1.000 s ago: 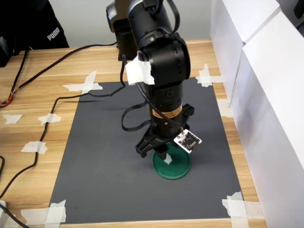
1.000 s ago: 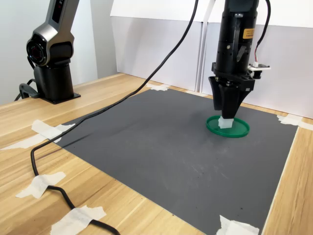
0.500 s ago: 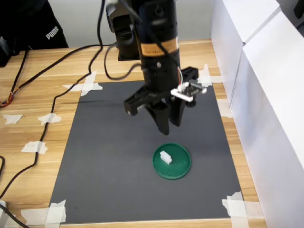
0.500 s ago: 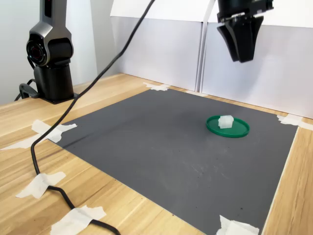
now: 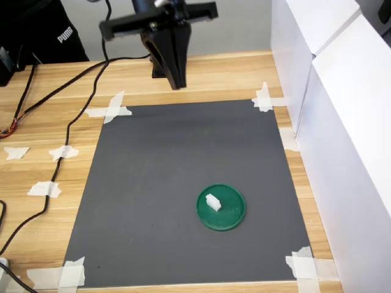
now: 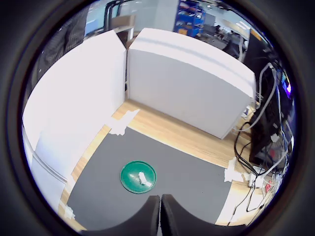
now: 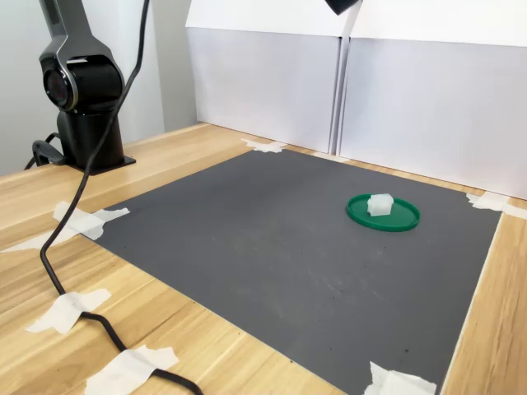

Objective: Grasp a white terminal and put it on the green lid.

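Gripper [image 5: 175, 82] raised, jaws together; white terminal [image 5: 212, 202] on green lid [image 5: 221, 207].

Black gripper [image 5: 175, 79] tapering into two long pointed fingers [image 5: 178, 58], flat black crossbar [image 5: 157, 20] spanning above them, grey-and-black arm base [image 7: 85, 95] showing a round joint cap, black cable [image 7: 78, 193] trailing from the arm

A: What colours are showing low in the first exterior view?
B: The green lid [image 5: 221, 207] is showing dark green, the white terminal [image 5: 212, 202] white, on a charcoal-grey mat [image 5: 153, 183].
A: And around it?
B: Pale wood-grain table [image 5: 43, 134], white tape pieces [image 5: 109, 110], black cable [image 5: 67, 131], black gripper [image 5: 174, 76] at upper centre.
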`<state>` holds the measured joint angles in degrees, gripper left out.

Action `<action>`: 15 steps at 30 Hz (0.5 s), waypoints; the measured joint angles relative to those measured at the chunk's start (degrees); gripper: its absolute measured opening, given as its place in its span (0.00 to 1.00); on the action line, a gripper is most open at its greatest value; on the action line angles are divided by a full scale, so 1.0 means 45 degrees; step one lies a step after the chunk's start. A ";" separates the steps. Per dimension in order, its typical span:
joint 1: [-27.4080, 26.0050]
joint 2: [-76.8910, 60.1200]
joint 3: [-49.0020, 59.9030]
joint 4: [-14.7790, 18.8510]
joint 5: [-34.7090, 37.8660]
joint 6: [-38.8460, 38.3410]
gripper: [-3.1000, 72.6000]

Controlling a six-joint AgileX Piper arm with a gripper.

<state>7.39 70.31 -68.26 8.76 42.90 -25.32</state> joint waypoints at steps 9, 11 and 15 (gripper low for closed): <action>-0.0463 -0.3886 0.4769 0.0528 -0.3553 0.0004 0.02; -0.0880 -0.4771 0.5890 0.0949 -0.4506 0.0004 0.02; -0.1842 -0.6751 0.8243 0.2303 -0.6385 0.0014 0.02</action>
<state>-0.90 39.93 -31.17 19.12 14.16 -25.25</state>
